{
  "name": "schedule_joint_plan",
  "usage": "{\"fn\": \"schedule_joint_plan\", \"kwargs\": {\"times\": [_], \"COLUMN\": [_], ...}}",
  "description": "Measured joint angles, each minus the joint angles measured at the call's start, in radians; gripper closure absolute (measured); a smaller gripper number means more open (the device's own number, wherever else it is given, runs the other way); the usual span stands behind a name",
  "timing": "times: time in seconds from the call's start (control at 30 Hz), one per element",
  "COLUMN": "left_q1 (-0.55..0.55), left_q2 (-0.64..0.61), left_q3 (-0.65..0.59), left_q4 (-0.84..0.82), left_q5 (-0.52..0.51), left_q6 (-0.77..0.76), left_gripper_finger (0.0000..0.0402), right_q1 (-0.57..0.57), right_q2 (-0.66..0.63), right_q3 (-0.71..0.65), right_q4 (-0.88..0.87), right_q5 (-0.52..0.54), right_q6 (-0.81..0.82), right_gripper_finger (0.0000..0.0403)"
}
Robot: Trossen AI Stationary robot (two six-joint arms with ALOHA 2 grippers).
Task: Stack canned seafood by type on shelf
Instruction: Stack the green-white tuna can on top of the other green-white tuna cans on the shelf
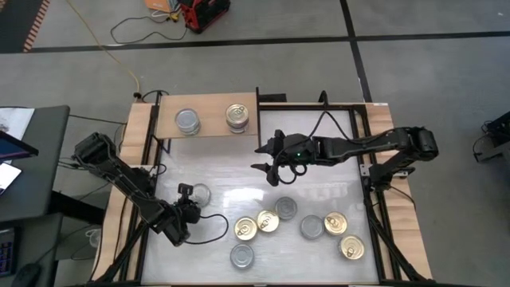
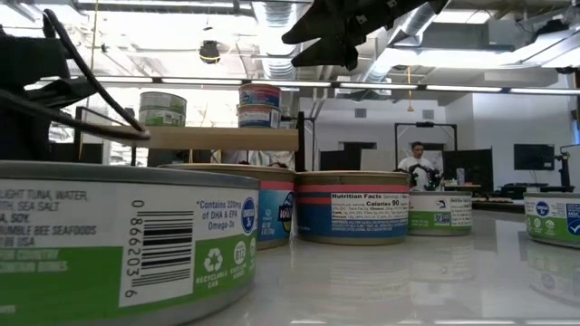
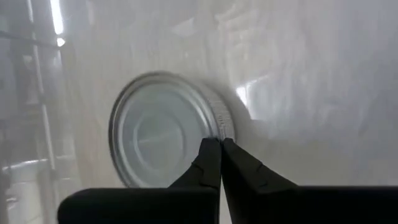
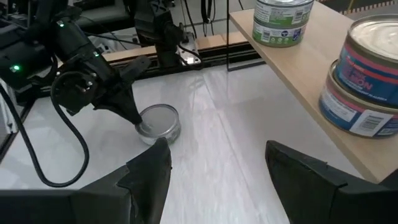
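**Tins scattered on the table, four stacked on the shelf**

Tins of seafood lie across the white table [image 1: 319, 179], which fills the middle of the high view. At its far edge sits the shelf [image 1: 209, 121], a light wooden board carrying a silver-lidded stack [image 1: 187, 122] and, beside it, a gold-lidded stack [image 1: 237, 116]; the low view shows each stack two tins high.

Next in size are the arms. The right gripper [image 1: 266, 158] hangs above the table's middle, just in front of the shelf, its fingers spread apart and holding nothing. The left gripper [image 1: 186, 191] is down at the table's left side with its fingers [image 3: 211, 163] pressed together, the tips touching the rim of a lone silver-lidded tin [image 1: 201, 194] rather than clamping it.

Near the front edge is a loose group [image 1: 295, 227] of seven tins, gold and silver lids mixed, all upright and none stacked.
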Motion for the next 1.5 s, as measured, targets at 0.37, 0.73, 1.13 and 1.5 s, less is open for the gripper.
{"fn": "schedule_joint_plan", "kwargs": {"times": [0.37, 0.73, 1.13, 1.5], "left_q1": [-0.001, -0.006, -0.05, -0.083], "left_q2": [0.011, -0.072, 0.009, 0.101], "left_q3": [0.008, 0.074, 0.097, 0.115], "left_q4": [0.025, 0.001, 0.213, 0.223], "left_q5": [0.067, 0.073, 0.008, -0.073], "left_q6": [-0.024, -0.081, 0.259, 0.487], "left_gripper_finger": [0.0401, 0.0401, 0.0352, 0.0295], "right_q1": [0.026, 0.037, 0.014, 0.018], "right_q2": [0.0, 0.008, 0.008, 0.008], "right_q3": [0.0, 0.001, 0.001, 0.0], "right_q4": [0.001, -0.036, -0.037, -0.007], "right_q5": [0.0, 0.001, 0.007, 0.007], "right_q6": [0.004, 0.003, 0.019, 0.027], "right_gripper_finger": [0.0117, 0.0117, 0.0117, 0.0117]}}
